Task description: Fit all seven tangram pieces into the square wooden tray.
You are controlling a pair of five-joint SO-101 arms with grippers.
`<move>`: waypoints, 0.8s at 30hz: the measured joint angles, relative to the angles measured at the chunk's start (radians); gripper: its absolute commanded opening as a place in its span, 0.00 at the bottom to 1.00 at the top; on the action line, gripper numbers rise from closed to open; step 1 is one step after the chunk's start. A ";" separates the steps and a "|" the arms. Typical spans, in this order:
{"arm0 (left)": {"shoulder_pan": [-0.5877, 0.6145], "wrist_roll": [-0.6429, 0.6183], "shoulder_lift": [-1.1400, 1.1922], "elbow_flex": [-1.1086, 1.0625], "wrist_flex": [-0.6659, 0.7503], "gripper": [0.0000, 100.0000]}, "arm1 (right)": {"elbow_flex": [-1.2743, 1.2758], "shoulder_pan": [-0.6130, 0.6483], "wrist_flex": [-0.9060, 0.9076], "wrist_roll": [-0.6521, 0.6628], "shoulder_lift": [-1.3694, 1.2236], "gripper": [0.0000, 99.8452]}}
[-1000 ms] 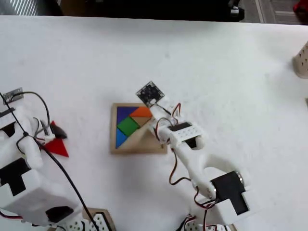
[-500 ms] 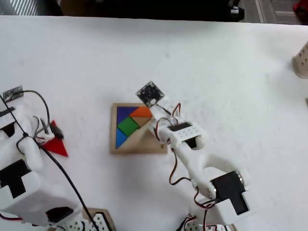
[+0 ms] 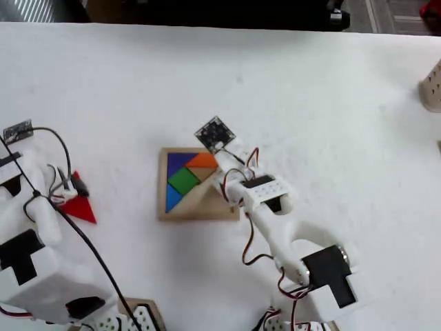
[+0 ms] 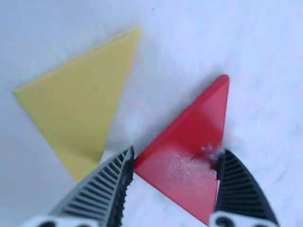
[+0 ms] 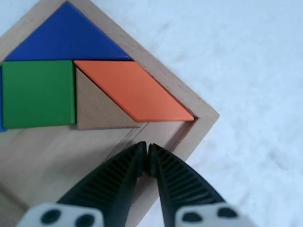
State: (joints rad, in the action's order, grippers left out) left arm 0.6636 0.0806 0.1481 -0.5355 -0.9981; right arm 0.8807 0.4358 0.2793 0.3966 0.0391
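Note:
The square wooden tray [image 3: 197, 215] lies mid-table. It holds a blue triangle [image 5: 66, 38], a green square [image 5: 38, 92], an orange parallelogram [image 5: 135, 90], a plain wood triangle [image 5: 97, 111] and a small blue piece [image 3: 172, 200]. My right gripper [image 5: 147, 151] is shut on nothing, just above the tray's bare floor [image 5: 42, 156] near a corner. At the table's left side, my left gripper [image 4: 176, 153] has a finger against each side of the flat red triangle [image 4: 189, 151]. A yellow triangle [image 4: 80, 99] lies beside it.
White cloth covers the table. A wooden block with holes [image 3: 432, 86] stands at the right edge. Another wooden piece [image 3: 141, 314] sits at the front edge between the arm bases. The right arm [image 3: 265, 196] covers the tray's right side.
The left gripper has drawn in on the red triangle, and the triangle has shifted slightly left. The right arm has not moved.

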 measured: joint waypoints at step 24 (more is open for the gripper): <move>-0.081 0.000 -0.270 -0.023 -0.150 0.10 | 0.000 0.000 0.000 0.000 0.000 0.02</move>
State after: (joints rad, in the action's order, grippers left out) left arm 0.5823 0.0806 -0.1220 -0.5585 -1.1485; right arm 0.8807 0.4358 0.2793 0.3966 0.0391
